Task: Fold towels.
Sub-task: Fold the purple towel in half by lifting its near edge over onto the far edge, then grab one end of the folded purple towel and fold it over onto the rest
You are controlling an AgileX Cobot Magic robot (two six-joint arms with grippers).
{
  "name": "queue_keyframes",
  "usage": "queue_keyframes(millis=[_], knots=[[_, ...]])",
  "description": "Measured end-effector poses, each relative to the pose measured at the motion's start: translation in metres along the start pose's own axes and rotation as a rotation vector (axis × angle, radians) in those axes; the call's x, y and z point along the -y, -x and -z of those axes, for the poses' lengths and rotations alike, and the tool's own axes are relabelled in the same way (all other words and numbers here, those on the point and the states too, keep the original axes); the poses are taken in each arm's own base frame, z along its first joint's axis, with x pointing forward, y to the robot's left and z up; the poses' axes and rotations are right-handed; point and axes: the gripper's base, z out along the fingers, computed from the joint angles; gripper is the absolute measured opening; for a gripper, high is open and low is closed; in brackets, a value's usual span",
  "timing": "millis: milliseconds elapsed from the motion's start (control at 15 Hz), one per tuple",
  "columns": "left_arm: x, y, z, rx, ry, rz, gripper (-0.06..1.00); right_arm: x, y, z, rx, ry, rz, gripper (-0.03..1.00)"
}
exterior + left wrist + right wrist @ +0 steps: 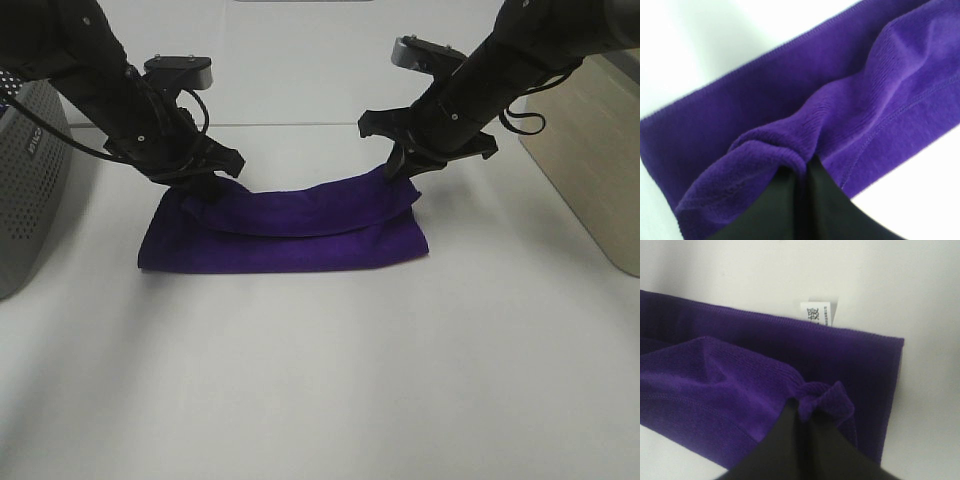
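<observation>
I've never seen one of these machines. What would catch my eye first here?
The deep purple towel, folded into a long band on the white table. The left gripper and right gripper each pinch its upper layer, one at either end. A small white tag pokes out near the right gripper.

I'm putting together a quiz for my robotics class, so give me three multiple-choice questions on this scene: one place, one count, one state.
1. Where is the small white tag on the deep purple soft cloth towel? A) mid-towel B) at its edge near the right arm's jaws C) between the left arm's jaws
2. How many towels lie on the white table? A) one B) two C) three
3. Both arms' jaws are: A) open above the towel B) shut on pinched towel cloth C) out of view
B, right wrist view shows it; A, only one visible; B, cloth bunches between each pair.
</observation>
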Motion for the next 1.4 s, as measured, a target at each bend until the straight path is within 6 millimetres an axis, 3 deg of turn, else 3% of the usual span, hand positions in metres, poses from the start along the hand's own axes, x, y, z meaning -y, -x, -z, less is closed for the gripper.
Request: queue_keyframes(millis=[200, 467, 667, 867, 1000, 1200, 1400], knots=[[-0.005, 0.005, -0.016, 0.009, 0.015, -0.01, 0.01, 0.005, 0.006, -0.015, 0.023, -0.019, 0.01, 0.07], [-0.009, 0.003, -0.019, -0.008, 0.039, -0.043, 0.04, 0.009, 0.009, -0.018, 0.025, -0.057, 0.067, 0.18], [-0.028, 0.004, -0.014, 0.002, 0.06, 0.012, 0.26, 0.013, 0.007, -0.019, 0.003, -0.092, 0.085, 0.29], [-0.051, 0.0, -0.009, -0.018, 0.081, 0.092, 0.58, 0.014, 0.006, -0.019, -0.008, -0.1, 0.081, 0.61], [-0.057, -0.007, -0.006, -0.098, 0.072, 0.125, 0.64, 0.014, 0.003, -0.019, -0.044, -0.108, 0.102, 0.72], [-0.074, -0.018, -0.005, -0.203, 0.049, 0.231, 0.65, 0.007, 0.012, 0.01, -0.025, -0.114, 0.121, 0.75], [-0.085, -0.032, -0.027, -0.254, -0.02, 0.308, 0.65, -0.002, 0.019, 0.039, 0.005, -0.105, 0.132, 0.76]])
